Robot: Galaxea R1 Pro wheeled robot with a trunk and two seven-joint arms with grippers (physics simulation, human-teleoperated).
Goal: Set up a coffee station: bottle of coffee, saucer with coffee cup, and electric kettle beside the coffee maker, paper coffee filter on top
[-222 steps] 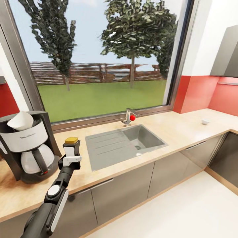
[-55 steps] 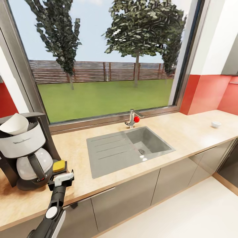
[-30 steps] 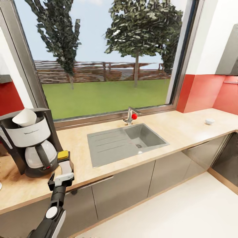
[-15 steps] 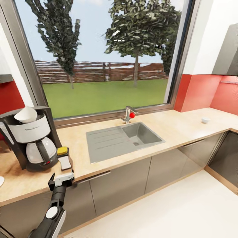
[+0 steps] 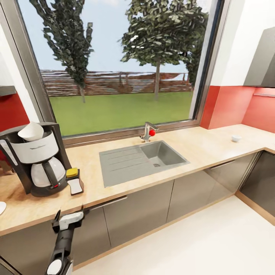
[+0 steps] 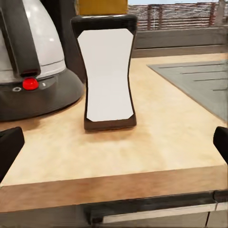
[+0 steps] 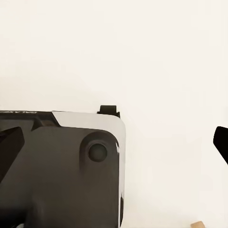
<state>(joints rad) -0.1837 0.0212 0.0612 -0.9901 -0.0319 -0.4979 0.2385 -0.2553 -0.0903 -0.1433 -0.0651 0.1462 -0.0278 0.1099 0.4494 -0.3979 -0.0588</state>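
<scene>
On the long light wood-grain countertop, the small bottle of coffee with white front, black flared sides and yellow-gold cap stands upright just beside the tall black coffee maker, whose top carries the white paper cone filter. The left gripper hangs off the counter's front edge, spread wide and holding nothing; its 2 dark fingertips sit at the wrist picture's sides. The right gripper is likewise spread and empty, above the robot's dark base. A small white cup sits far along the counter.
</scene>
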